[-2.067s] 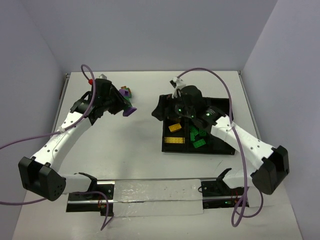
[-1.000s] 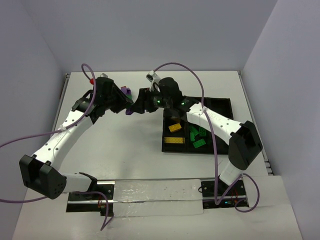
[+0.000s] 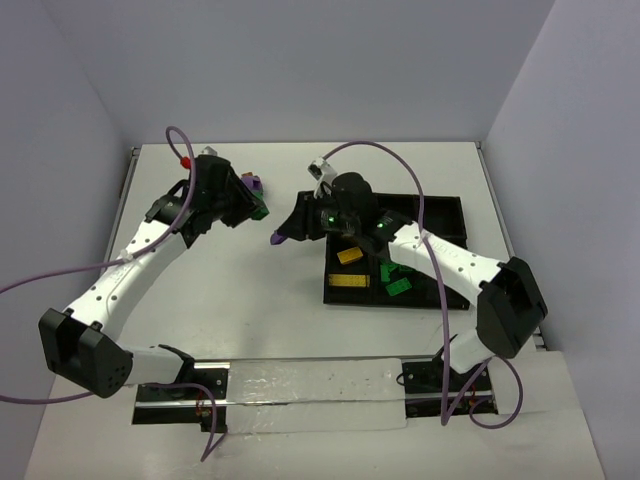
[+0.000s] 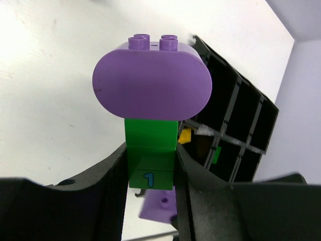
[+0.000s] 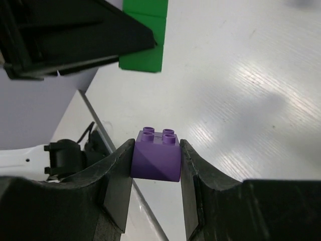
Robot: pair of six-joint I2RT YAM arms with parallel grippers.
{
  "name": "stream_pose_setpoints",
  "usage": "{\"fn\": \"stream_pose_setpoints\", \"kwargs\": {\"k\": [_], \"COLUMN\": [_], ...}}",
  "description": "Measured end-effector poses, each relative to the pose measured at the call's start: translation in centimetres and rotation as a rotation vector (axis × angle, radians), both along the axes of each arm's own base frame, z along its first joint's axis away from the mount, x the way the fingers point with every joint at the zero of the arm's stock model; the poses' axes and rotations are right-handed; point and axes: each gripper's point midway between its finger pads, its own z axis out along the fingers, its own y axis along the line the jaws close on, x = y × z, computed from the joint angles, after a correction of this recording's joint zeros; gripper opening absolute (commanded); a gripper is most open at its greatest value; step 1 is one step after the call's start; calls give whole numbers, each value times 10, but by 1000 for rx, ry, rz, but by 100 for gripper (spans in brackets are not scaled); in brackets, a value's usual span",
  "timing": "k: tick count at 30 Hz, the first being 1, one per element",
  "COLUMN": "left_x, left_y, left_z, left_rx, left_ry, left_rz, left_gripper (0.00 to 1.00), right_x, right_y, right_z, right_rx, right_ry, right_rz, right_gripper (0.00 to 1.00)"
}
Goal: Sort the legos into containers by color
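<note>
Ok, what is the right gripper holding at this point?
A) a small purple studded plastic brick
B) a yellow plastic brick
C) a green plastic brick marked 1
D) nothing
A: in the right wrist view the small purple studded plastic brick sits clamped between the fingers of the right gripper, while the green plastic brick marked 1 is in the left gripper.

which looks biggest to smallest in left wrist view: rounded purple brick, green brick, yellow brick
1. rounded purple brick
2. green brick
3. yellow brick, but it sits farther from the camera, so its true size is unsure
</note>
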Motion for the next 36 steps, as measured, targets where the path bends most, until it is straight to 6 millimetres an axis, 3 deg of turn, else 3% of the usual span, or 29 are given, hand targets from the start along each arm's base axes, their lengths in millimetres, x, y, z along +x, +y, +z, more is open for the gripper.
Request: {"fn": "stream_pose_setpoints", "kwargs": {"k": [10, 19, 23, 29, 34, 35, 36], "left_x": [6, 3, 5, 5, 3, 2, 2], "left_y": [8, 3, -6, -19, -27, -28, -29], "left_z": [-4, -18, -29, -37, -40, -41, -42], "left_rx": [45, 107, 137, 145, 139, 140, 141], "left_ry": [-10, 15, 55, 76, 88, 92, 94], "left_rz": [26, -80, -163, -275, -339, -350, -359], "left_gripper": [0, 0, 0, 0, 0, 0, 0], "right_x": [9, 71, 94, 132, 152, 154, 156], "right_y": [-39, -130, -151, -166, -175, -176, -177], "right_z": [-3, -23, -39, -57, -70, -73, -77], "right_rx": [-100, -220, -302, -391, -445, -456, -467], "right_ry": [-12, 41, 66, 80, 91, 95, 101], "right_rz": [-119, -519, -605, -671, -706, -708, -710], "right_gripper": [0, 0, 0, 0, 16, 22, 39]}}
